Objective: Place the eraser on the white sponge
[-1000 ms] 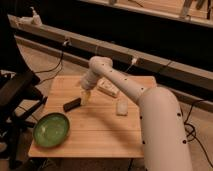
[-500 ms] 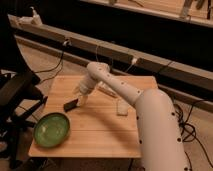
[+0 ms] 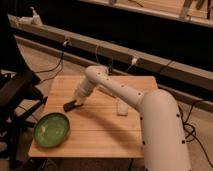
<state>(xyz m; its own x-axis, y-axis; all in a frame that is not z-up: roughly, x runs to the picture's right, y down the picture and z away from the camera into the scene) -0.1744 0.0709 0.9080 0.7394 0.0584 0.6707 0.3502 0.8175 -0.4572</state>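
The eraser [image 3: 68, 106] is a small flat black bar lying on the left part of the wooden table [image 3: 100, 135]. My gripper [image 3: 76, 101] is low over the table at the eraser's right end, touching it or nearly so. The white sponge [image 3: 121, 107] lies flat near the table's middle, to the right of the eraser and apart from it. My white arm [image 3: 125, 95] reaches in from the lower right and crosses just behind the sponge.
A green bowl [image 3: 51, 129] sits at the table's front left corner, just in front of the eraser. A dark chair or stand [image 3: 17, 92] is left of the table. A long rail with cables [image 3: 125, 52] runs behind it.
My gripper has moved down a little toward the eraser. The eraser, sponge and bowl have kept their places.
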